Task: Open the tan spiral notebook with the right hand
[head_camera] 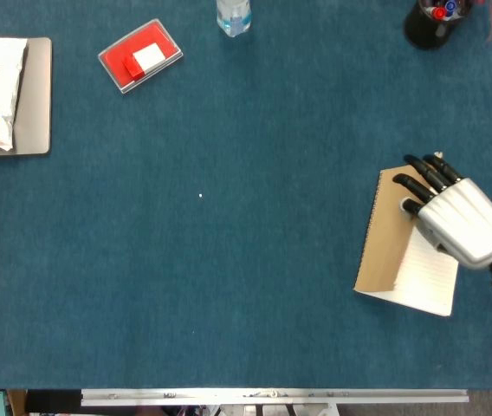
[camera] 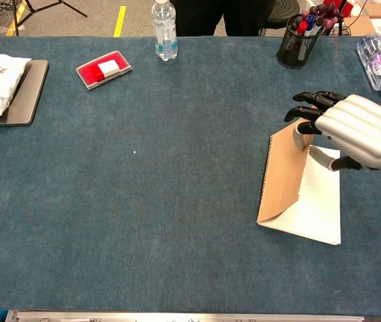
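The tan spiral notebook (head_camera: pixel 386 236) (camera: pixel 281 174) lies at the right of the blue table, spiral on its left side. Its tan cover stands raised steeply, and white lined pages (head_camera: pixel 428 276) (camera: pixel 318 201) show beneath it. My right hand (head_camera: pixel 452 212) (camera: pixel 351 129) holds the cover's free edge near the top, black fingertips on the outside and the thumb under it. My left hand is in neither view.
A red box (head_camera: pixel 139 55) (camera: pixel 103 68) and a water bottle (head_camera: pixel 233 15) (camera: pixel 164 29) stand at the back. A black pen cup (head_camera: pixel 436 19) (camera: pixel 300 37) sits back right, a second bottle (camera: pixel 377 62) far right. A grey tray (head_camera: pixel 36 121) (camera: pixel 23 98) with a snack bag is far left.
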Controlling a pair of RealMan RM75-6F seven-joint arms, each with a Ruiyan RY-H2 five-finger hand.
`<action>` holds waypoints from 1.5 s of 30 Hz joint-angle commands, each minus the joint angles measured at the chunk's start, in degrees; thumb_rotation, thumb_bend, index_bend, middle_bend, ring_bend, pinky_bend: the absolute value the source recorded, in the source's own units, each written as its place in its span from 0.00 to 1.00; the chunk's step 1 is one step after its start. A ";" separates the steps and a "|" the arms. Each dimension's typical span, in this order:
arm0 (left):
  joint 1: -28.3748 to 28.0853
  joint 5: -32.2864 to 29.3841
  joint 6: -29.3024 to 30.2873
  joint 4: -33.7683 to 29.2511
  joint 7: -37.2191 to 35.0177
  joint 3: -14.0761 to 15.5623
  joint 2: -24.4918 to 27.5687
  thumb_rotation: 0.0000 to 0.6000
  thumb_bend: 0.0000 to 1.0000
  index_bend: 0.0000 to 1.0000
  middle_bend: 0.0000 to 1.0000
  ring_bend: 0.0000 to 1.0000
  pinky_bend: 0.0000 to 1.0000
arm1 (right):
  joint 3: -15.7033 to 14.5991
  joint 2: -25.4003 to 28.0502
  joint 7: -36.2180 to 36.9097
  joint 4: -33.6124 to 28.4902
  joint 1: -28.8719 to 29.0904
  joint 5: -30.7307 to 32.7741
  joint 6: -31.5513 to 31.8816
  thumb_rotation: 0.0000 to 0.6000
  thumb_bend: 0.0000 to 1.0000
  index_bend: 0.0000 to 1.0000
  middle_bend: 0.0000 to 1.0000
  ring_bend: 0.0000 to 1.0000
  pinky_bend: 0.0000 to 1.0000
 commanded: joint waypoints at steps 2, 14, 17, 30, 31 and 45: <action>0.03 0.03 0.06 -0.02 -0.07 0.00 0.04 1.00 0.28 0.46 0.40 0.31 0.50 | 0.69 -0.90 -0.28 0.24 0.74 0.48 -0.70 1.00 0.47 0.60 0.26 0.09 0.16; 0.01 0.03 0.00 -0.01 -0.28 -0.01 0.10 1.00 0.28 0.46 0.40 0.31 0.50 | 2.73 -5.73 0.18 3.15 2.94 1.39 -1.38 1.00 0.45 0.55 0.26 0.09 0.16; 0.01 0.04 -0.02 -0.01 -0.28 0.01 0.12 1.00 0.28 0.46 0.40 0.31 0.50 | 2.94 -7.16 0.75 4.28 3.17 0.81 -0.49 1.00 0.43 0.40 0.26 0.09 0.16; 0.03 0.15 0.05 0.05 -0.48 0.05 0.15 1.00 0.28 0.46 0.40 0.31 0.50 | 3.83 -14.44 6.31 11.54 4.39 -2.65 4.85 1.00 0.24 0.01 0.26 0.09 0.16; 0.04 0.15 0.06 0.03 -0.50 0.05 0.16 1.00 0.28 0.46 0.40 0.31 0.50 | 3.87 -14.87 6.41 11.99 4.46 -2.65 4.97 1.00 0.24 0.01 0.26 0.09 0.16; 0.09 0.18 0.15 -0.03 -0.69 0.06 0.27 1.00 0.28 0.46 0.40 0.31 0.50 | 4.97 -24.47 11.84 22.92 6.42 -2.56 7.03 1.00 0.23 0.01 0.26 0.09 0.16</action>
